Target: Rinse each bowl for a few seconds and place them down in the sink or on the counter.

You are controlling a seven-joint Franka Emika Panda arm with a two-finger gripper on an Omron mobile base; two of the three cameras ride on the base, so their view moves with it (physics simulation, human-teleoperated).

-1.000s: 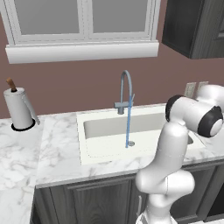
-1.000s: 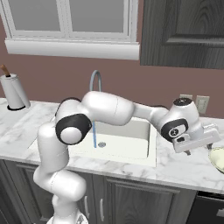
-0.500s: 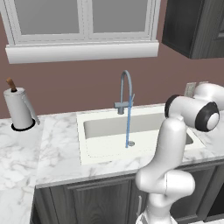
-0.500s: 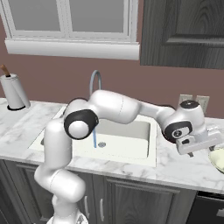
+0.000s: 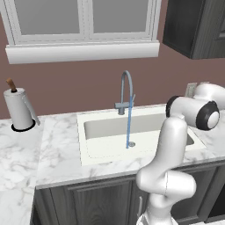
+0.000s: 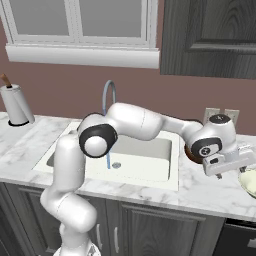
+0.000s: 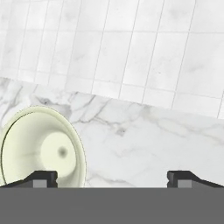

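A pale cream bowl (image 7: 43,148) lies on the marble counter (image 7: 144,135) at the left of the hand view, beside the left fingertip (image 7: 41,178). My gripper (image 7: 113,178) is open, with bare counter between its fingers. From the right base view the gripper (image 6: 247,159) hovers over the counter right of the sink (image 6: 150,177), just above the same pale bowl (image 6: 248,181). A reddish-brown bowl (image 6: 189,149) peeks out behind my wrist, mostly hidden. Water runs from the grey faucet (image 5: 126,90) into the sink (image 5: 88,132).
A paper towel holder (image 5: 19,110) stands on the counter at the far left. A white tiled floor lies below the counter in the hand view. A wall outlet (image 6: 220,116) sits above the counter on the right.
My arm has swung further to the right, carrying the hand over the counter beside the sink. The gripper has stayed open and the water keeps running.
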